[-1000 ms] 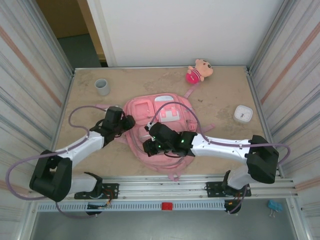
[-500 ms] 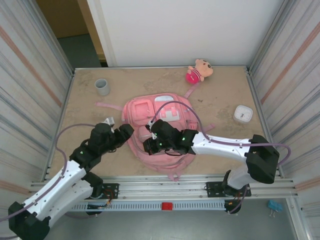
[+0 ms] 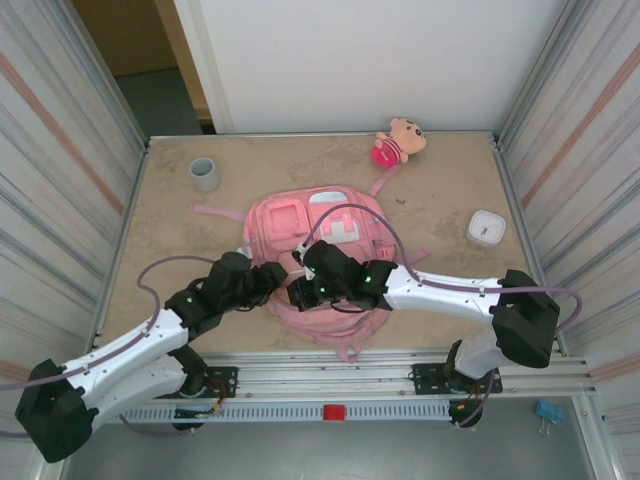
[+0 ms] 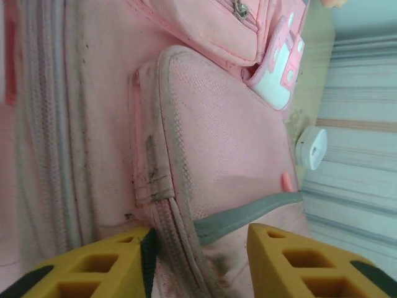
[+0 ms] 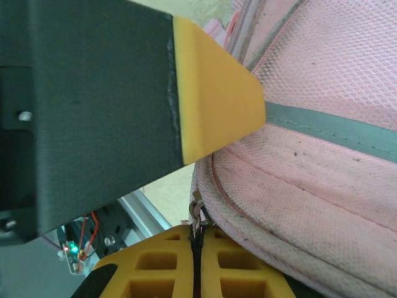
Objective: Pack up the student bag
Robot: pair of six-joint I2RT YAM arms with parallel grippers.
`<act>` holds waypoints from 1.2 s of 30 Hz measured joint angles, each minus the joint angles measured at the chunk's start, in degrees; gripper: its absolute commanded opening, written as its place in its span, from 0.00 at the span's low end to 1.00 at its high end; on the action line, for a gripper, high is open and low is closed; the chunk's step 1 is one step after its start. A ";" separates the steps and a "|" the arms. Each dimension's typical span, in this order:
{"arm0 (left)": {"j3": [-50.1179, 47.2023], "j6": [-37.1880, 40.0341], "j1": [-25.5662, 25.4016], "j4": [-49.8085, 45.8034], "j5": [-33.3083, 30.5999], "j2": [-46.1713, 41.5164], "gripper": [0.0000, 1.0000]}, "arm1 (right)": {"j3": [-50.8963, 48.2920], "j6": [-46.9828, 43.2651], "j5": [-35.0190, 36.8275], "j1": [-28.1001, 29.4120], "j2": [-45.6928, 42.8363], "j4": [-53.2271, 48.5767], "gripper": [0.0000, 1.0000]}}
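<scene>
The student bag (image 3: 322,243), a big pink backpack, lies flat in the middle of the table. My right gripper (image 3: 297,291) sits at its near left edge, shut on the metal zipper pull (image 5: 197,214), which sticks up from between the yellow fingertips (image 5: 167,273). My left gripper (image 3: 273,279) is right beside it, open. Its two yellow fingers (image 4: 93,267) stand astride the bag's zipper seam (image 4: 177,242), the left one against the seam and the other apart from it. The left gripper's finger (image 5: 214,93) presses on the bag's mesh side in the right wrist view.
A grey cup (image 3: 205,174) stands at the back left. A plush doll (image 3: 398,141) lies at the back edge, a small white box (image 3: 486,229) at the right. Corrugated metal walls close in both sides, and a rail runs along the front.
My left arm drew back from the bag's left edge, then swung right to its near left corner beside the right gripper. Its jaws widened, then narrowed. The right arm stayed put.
</scene>
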 measured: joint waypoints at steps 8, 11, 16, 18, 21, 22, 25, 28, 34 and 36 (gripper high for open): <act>0.50 1.14 0.61 -0.20 -0.35 1.29 0.00 | -1.73 -0.07 0.79 0.11 -2.82 -1.55 0.00; 0.98 3.15 2.62 -1.07 0.63 1.16 0.00 | -3.02 -0.33 1.88 -0.33 -6.01 -3.19 0.00; 1.66 7.54 7.06 -3.21 2.45 0.52 0.00 | -6.10 -1.55 1.92 -2.80 -11.34 -6.19 0.00; 1.66 9.05 8.63 -3.91 3.45 0.44 0.00 | -7.17 -1.79 1.44 -4.07 -13.07 -7.23 0.00; 1.66 11.28 10.93 -4.87 4.63 0.42 0.00 | -8.63 -2.80 0.24 -6.47 -15.58 -9.05 0.00; 1.66 12.02 11.50 -5.25 4.83 0.39 0.00 | -9.05 -3.19 -0.15 -7.34 -16.35 -9.84 0.00; 1.66 13.79 12.98 -6.03 4.96 0.15 0.00 | -10.16 -4.50 -1.29 -10.23 -18.82 -12.11 0.00; 1.68 15.65 14.78 -6.86 5.27 -0.20 0.00 | -10.97 -5.77 -2.51 -12.79 -20.83 -13.68 0.00; 2.58 19.26 16.26 -8.94 5.66 -0.68 0.21 | -11.17 -8.70 -5.64 -13.97 -21.35 -13.90 0.00; 3.23 21.40 16.57 -9.84 4.83 -1.07 0.38 | -11.21 -9.11 -6.93 -14.14 -21.31 -13.55 0.00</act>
